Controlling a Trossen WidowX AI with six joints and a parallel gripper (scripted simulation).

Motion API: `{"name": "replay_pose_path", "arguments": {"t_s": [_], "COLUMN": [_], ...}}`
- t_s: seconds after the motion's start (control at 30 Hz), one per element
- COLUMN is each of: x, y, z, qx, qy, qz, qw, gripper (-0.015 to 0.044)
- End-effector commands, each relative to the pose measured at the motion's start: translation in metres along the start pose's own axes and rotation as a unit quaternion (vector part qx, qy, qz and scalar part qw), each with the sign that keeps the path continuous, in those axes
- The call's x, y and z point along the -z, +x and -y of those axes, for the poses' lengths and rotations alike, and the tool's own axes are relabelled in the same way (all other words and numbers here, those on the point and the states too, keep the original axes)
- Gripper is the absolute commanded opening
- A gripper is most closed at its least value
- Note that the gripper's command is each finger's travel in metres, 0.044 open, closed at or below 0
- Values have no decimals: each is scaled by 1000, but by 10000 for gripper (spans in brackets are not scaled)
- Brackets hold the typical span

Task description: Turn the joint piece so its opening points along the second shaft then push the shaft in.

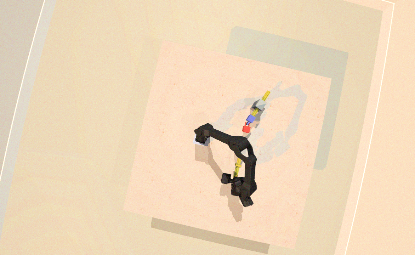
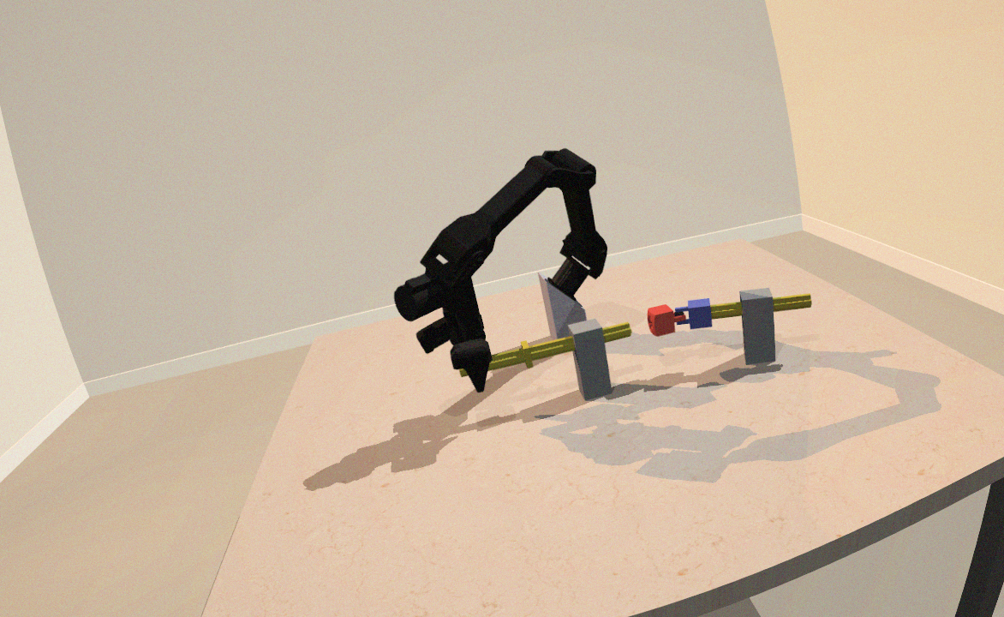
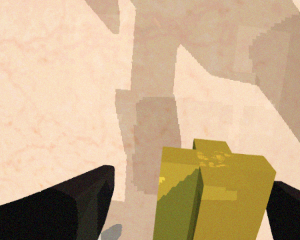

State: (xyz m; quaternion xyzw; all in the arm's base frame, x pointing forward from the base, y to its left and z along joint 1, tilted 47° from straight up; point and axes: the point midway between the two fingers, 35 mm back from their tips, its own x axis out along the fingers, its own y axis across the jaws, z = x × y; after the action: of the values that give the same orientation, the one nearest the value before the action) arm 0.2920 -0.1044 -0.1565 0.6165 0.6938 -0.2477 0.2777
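The table (image 1: 171, 95) (image 2: 490, 521) (image 3: 57, 83) is pink like a peach, with tiny specks and thin, wiggly lines. Its edge is dark gray, and a black leg (image 2: 996, 536) shows under it. Brown and gray shadows lie on top. The room has a smooth gray wall (image 2: 414, 115), a warm tan wall (image 2: 911, 115) and a tan floor (image 2: 160, 460).

The near block (image 2: 591, 360) is gray, flat-sided and tall. The yellow shaft (image 1: 238, 161) (image 2: 547, 352) (image 3: 230, 193) goes through its top. It has long ridges, and a small yellow ring (image 1: 238, 165) (image 2: 526, 353) sits on it between the near block and the hand (image 1: 235, 180) (image 2: 475, 375) (image 3: 192, 185).

The hand is at the shaft's end away from the near block. Its 2 black, pointy fingers are part open, 1 on each side of the shaft. 1 finger has a gap beside it; I can't tell if the other touches.

Past the near block's other side is the red joint (image 1: 246, 128) (image 2: 660, 320), apart from the yellow shaft's tip. It is boxy and hinged to a blue piece (image 1: 250, 118) (image 2: 699, 314). Farther from the near block, the other shaft (image 1: 266, 95) (image 2: 791, 302) runs through the far block (image 1: 259, 104) (image 2: 757, 326), gray too.
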Motion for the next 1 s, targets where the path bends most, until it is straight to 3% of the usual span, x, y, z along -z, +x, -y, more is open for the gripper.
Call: {"name": "replay_pose_path", "arguments": {"t_s": [0.0, 0.13, 0.5, 0.57, 0.97], "x": [0, 0, 0, 0, 0], "y": [0, 0, 0, 0, 0], "z": [0, 0, 0, 0, 0], "qx": [-1, -1, -1, -1, -1], "qy": [2, 2, 2, 2, 0], "qz": [0, 0, 0, 0, 0], "qw": [1000, 1000, 1000, 1000, 1000], "gripper": [204, 102, 102, 69, 40]}}
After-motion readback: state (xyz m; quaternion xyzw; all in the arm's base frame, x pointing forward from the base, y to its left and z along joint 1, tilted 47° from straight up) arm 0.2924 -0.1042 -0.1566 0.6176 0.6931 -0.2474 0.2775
